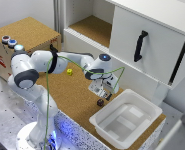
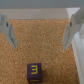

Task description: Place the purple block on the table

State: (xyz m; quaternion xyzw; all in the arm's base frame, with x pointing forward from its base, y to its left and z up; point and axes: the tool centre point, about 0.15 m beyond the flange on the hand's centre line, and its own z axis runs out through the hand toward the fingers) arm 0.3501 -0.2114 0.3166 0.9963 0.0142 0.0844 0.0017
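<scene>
The purple block (image 1: 100, 102) is a tiny dark cube resting on the cork table (image 1: 67, 92), close to the white bin's corner. In the wrist view the purple block (image 2: 34, 71) shows a yellow mark on its top face and lies on the cork outside the span of the fingers. My gripper (image 1: 106, 95) hovers just above and beside the block. It is open, with nothing between its fingers (image 2: 10, 32), and the gripper (image 2: 40, 46) has only bare cork under it.
A white plastic bin (image 1: 126, 117) sits on the table at the exterior view's right, next to the block. A small yellow block (image 1: 69, 71) lies behind the arm. A white cabinet (image 1: 142, 45) with a black handle and a button box (image 1: 22, 35) stand at the back.
</scene>
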